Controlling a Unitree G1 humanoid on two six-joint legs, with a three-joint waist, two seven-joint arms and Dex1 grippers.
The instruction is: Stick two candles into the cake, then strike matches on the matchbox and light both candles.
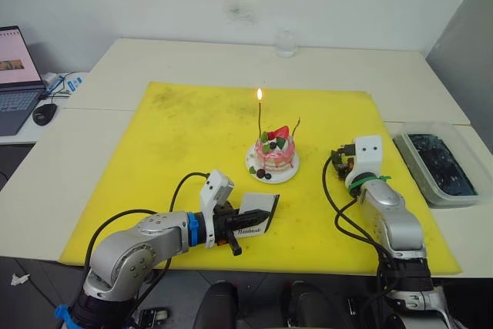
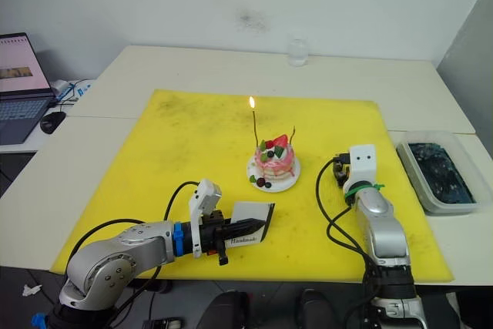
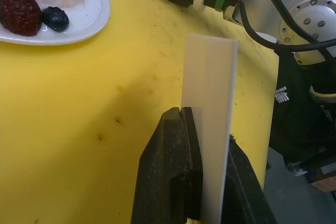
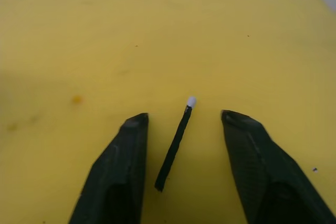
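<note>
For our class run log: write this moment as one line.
left claw: shut on matchbox | right claw: open around match | candles: one lit

Two candles (image 1: 260, 117) (image 1: 295, 127), one cake (image 1: 273, 153), one matchbox (image 1: 256, 213), one match (image 4: 176, 144)

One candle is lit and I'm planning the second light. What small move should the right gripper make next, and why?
Probably shut the right gripper on the match: it lies on the mat between the open fingers, ungripped, while the left gripper holds the matchbox ready.
</note>
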